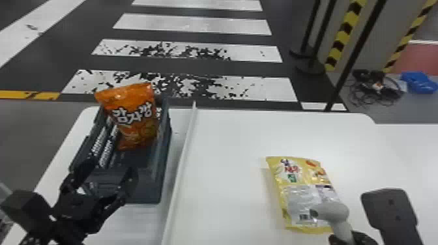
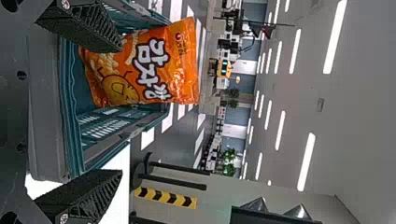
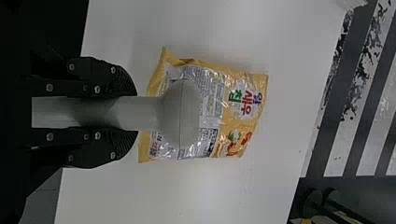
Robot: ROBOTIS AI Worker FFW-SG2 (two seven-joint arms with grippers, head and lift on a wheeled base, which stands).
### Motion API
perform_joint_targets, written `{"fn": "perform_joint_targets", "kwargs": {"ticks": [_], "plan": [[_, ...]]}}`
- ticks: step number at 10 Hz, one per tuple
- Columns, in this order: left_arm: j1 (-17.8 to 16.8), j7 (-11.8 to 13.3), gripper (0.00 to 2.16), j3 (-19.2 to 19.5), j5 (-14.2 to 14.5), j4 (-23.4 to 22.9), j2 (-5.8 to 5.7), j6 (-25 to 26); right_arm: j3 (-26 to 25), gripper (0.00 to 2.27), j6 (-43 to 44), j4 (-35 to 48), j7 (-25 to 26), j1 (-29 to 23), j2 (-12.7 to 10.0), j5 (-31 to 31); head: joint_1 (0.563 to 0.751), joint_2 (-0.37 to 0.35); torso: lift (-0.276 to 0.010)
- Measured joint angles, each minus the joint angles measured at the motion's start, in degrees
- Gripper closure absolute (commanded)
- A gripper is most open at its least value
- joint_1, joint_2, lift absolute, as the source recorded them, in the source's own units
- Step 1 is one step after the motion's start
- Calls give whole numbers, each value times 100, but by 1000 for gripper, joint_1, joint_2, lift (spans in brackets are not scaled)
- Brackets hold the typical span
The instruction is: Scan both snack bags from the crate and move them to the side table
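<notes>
The left gripper (image 1: 108,168) gapes wide, empty, by the crate (image 1: 146,189), facing the orange bag (image 1: 134,114) inside; right of the crate, the right gripper (image 3: 136,113) clamps the scanner (image 3: 180,113) over the yellow bag (image 1: 299,185), laid back-up, likely to expose its barcode (image 1: 303,217).

Bright overhead light, soft shadows

Rows of ceiling strip lights (image 2: 335,37) burn white in the left wrist view. In the head view the white table (image 1: 228,140) looks bright and evenly lit, and the crate (image 1: 148,189) sits darker. Small glints catch the orange bag (image 1: 135,114); the silvery panel of the yellow bag (image 1: 298,198) shines above a faint, soft-edged shadow
</notes>
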State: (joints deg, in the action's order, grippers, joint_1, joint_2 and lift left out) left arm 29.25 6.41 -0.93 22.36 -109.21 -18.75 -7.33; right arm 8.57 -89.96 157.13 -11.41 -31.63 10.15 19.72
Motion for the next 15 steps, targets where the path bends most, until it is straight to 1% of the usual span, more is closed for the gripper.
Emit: {"fn": "perform_joint_targets", "kwargs": {"ticks": [1, 2, 4, 8, 13, 15], "plan": [[-12, 0, 76, -10, 9, 28, 1, -10, 244, 2236, 0, -16, 53, -36, -5, 110, 695, -3, -99], [-27, 2, 76, -23, 14, 46, -3, -20, 372, 2236, 0, -81, 98, -37, -17, 146, 695, 13, -99], [-41, 7, 76, -45, 20, 64, -15, -27, 495, 2236, 0, -322, 129, 96, -80, 155, 695, 27, -99], [-38, 8, 76, -41, 31, 61, -50, -27, 487, 2236, 0, -801, 113, 337, -106, 155, 695, 24, -99], [-42, 9, 76, -38, 32, 74, -26, -27, 451, 2236, 0, -912, 73, 450, -93, 155, 695, 19, -99], [-42, 9, 76, -38, 32, 75, -23, -27, 311, 2236, 0, -843, 69, 486, -93, 155, 695, 8, -99]]}}
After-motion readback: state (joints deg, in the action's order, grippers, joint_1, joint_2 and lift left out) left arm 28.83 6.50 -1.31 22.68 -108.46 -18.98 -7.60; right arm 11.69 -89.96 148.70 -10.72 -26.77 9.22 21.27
